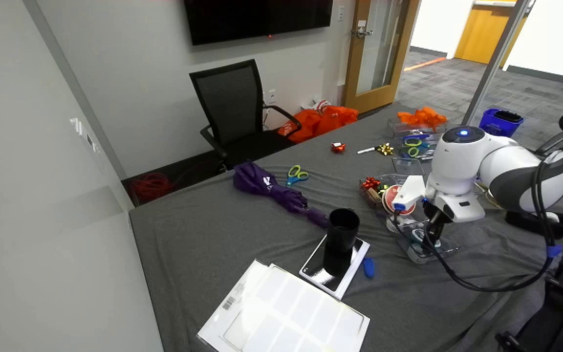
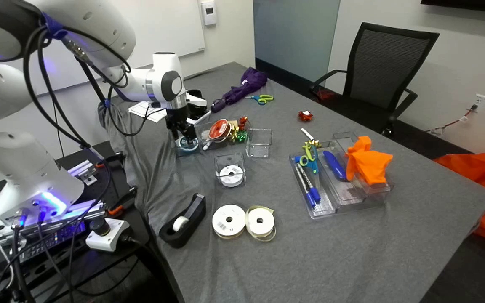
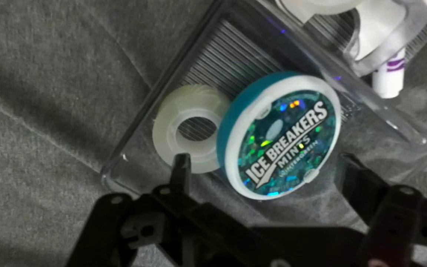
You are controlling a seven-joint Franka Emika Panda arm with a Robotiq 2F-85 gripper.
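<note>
My gripper [image 3: 264,156] stands open above a clear plastic bin [image 3: 232,52], its two dark fingers wide apart. Between and just beyond the fingertips lies a round teal and white mint container [image 3: 287,137] with a shiny label, leaning somewhat. A pale tape roll [image 3: 164,128] rests against its left side in the same bin, and the left fingertip overlaps that roll in the picture. Whether any finger touches either thing I cannot tell. In both exterior views the gripper [image 2: 183,136] [image 1: 431,237] points down into this bin, partly hiding what is inside.
Beside it, another clear bin holds a red ribbon spool [image 2: 219,129] and bows. Nearby are a bin with a white spool [image 2: 230,176], a tape dispenser [image 2: 183,223] and a clear organizer [image 2: 358,206]. A black cup [image 1: 342,232] stands on a white box near a purple umbrella [image 1: 271,190].
</note>
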